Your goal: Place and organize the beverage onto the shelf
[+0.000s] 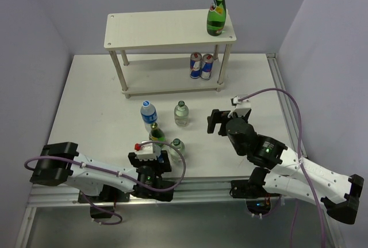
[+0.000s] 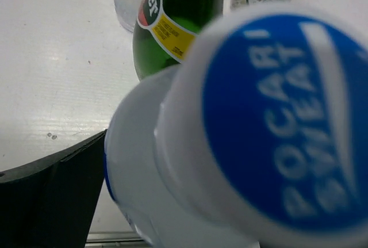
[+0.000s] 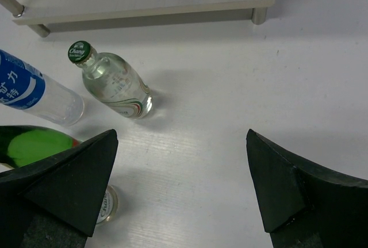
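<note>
The shelf (image 1: 167, 29) stands at the back of the table, a tall green bottle (image 1: 217, 12) at the right end of its top board and two cans (image 1: 201, 65) on its lower board. A white bottle with a blue Pocari Sweat cap (image 2: 264, 127) fills the left wrist view. My left gripper (image 1: 158, 156) is open around it; one black finger (image 2: 52, 202) shows beside it, the other is hidden. My right gripper (image 1: 215, 122) hangs open over bare table, nothing between its fingers (image 3: 86, 184).
Between the arms and the shelf stand a blue-capped water bottle (image 1: 148, 113), a clear green-capped bottle (image 1: 181, 113), a small green bottle (image 1: 155, 134) and a second clear bottle (image 1: 176, 144). Purple-grey walls close in the table on three sides.
</note>
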Available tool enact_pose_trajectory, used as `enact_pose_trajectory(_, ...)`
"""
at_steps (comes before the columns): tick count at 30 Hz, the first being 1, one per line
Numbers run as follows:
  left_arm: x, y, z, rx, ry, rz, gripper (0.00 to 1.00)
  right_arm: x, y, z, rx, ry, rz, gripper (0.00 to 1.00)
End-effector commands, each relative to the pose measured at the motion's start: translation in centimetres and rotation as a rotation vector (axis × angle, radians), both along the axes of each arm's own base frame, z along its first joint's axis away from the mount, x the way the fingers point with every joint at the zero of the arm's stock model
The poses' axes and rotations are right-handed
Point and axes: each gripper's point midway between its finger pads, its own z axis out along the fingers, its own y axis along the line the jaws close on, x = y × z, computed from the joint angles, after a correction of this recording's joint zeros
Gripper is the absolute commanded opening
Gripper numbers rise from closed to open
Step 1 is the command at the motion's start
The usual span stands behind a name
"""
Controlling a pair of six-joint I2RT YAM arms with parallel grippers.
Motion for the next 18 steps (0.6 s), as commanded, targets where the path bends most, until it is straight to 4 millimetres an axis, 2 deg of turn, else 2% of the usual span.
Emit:
enact_pose_trajectory(1,1.4,-0.4,0.5,-0.049,-0.031,0.018,0.97,0.3,0.4,0.2,0.030,-0.021,-0.010,1.00)
enact_pose_trajectory(3,1.7,0.3,0.3,-0.037,-0.038,0.034,0.92,0.4,0.4,0.0,0.024,-0.019,-0.014,1.00)
enact_pose_trajectory(6,2.2,1.5,0.0,-0.015,-0.044,0.063,0.74,0.5,0.4,-0.2,0.020,-0.020,-0.014,1.00)
enact_pose_trajectory(7,2.4,1.9,-0.2,-0.005,-0.044,0.077,0.58,0.5,0.4,-0.3,0.018,-0.019,-0.014,1.00)
enact_pose_trajectory(10,2.5,2.2,-0.1,0.004,-0.043,0.106,0.26,0.5,0.6,-0.2,0.020,-0.021,-0.012,1.00)
enact_pose_trajectory(11,2.5,2.2,0.1,-0.005,-0.040,0.120,0.11,0.5,0.6,0.0,0.023,-0.022,-0.011,1.00)
enact_pose_trajectory(12,2.5,1.4,1.1,-0.026,-0.035,0.129,0.04,0.6,0.6,0.0,0.020,-0.022,-0.012,1.00)
enact_pose_trajectory(13,2.5,2.2,1.6,0.035,-0.045,0.144,0.00,0.6,0.6,0.1,0.021,-0.023,-0.012,1.00)
enact_pose_trajectory(14,2.4,2.1,2.4,0.038,-0.052,0.154,0.00,0.6,0.6,0.1,0.021,-0.024,-0.013,1.00)
enact_pose_trajectory(15,2.4,1.3,4.3,0.016,-0.061,0.165,0.00,0.6,0.6,0.2,0.021,-0.027,-0.012,1.00)
enact_pose_trajectory(17,2.1,0.2,6.6,0.109,-0.092,0.083,0.00,0.6,0.6,0.5,0.024,-0.031,-0.009,1.00)
enact_pose_trajectory(18,2.1,-0.9,9.0,0.040,-0.093,0.074,0.00,0.6,0.6,0.6,0.024,-0.032,-0.009,1.00)
